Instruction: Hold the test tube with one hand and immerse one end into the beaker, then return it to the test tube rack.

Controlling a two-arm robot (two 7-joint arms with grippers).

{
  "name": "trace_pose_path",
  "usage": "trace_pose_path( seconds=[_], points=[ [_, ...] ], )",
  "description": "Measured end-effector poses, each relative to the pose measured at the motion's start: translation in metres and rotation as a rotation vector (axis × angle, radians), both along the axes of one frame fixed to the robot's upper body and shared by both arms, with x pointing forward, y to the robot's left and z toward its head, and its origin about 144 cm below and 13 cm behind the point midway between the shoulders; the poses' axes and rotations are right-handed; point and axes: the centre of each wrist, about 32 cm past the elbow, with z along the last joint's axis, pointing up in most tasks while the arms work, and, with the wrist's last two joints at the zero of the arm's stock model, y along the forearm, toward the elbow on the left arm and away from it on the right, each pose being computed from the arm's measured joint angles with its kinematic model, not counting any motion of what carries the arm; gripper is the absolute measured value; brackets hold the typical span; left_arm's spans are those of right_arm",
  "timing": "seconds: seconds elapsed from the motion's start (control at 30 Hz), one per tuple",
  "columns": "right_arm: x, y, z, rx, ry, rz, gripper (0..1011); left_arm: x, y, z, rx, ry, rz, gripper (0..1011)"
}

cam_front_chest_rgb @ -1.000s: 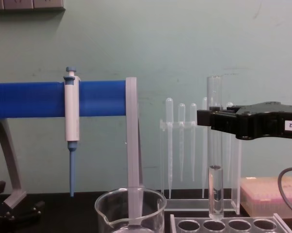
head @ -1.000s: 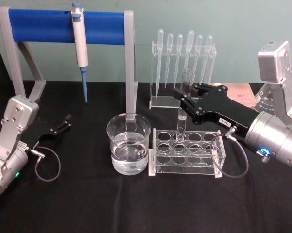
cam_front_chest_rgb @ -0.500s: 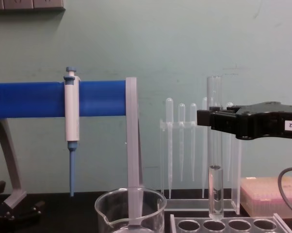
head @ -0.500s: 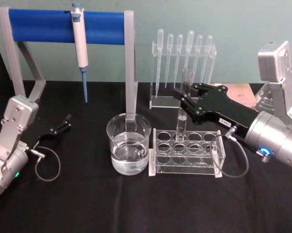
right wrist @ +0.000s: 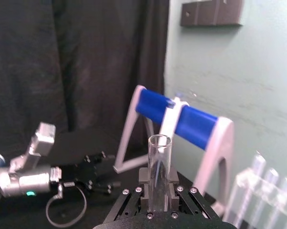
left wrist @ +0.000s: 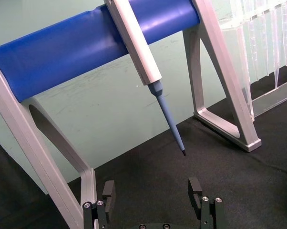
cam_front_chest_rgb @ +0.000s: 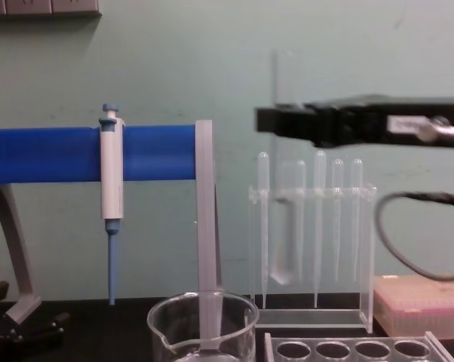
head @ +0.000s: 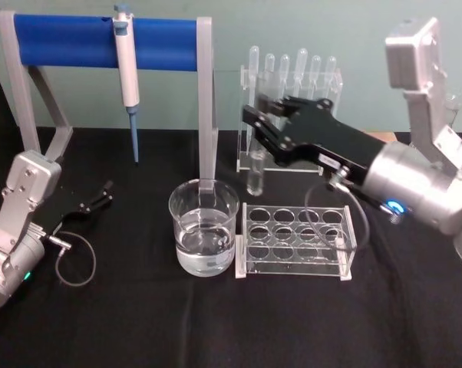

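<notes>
Your right hand (head: pixel 260 124): clamped on upright test tube (head: pixel 255 175), lifted clear above rack (head: pixel 296 238), near beaker (head: pixel 204 230). Your left hand (head: pixel 104 192): parked, fingers apart.

Right gripper (head: pixel 259 129) is held high, extended forward and leftward from its silver wrist, jaws clamped on the test tube (head: pixel 255 175). Left gripper (head: pixel 102 193) is parked low at far left, fingers apart.
</notes>
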Motion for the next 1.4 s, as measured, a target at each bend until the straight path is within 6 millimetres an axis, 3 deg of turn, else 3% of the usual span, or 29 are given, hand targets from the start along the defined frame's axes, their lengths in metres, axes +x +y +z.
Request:
trace_pose_path(
  seconds=[0.2, 0.53, 0.97, 1.4],
  points=[
    [0.013, 0.017, 0.003, 0.009, -0.007, 0.032, 224, 0.000, 0.000, 0.000, 0.000, 0.000, 0.000, 1000],
    [0.029, 0.041, -0.025, 0.007, 0.017, 0.069, 224, 0.000, 0.000, 0.000, 0.000, 0.000, 0.000, 1000],
    [0.027, 0.057, -0.070, -0.003, 0.034, 0.070, 224, 0.000, 0.000, 0.000, 0.000, 0.000, 0.000, 1000],
    [0.019, 0.064, -0.099, -0.044, 0.037, 0.012, 224, 0.000, 0.000, 0.000, 0.000, 0.000, 0.000, 1000]
  ],
)
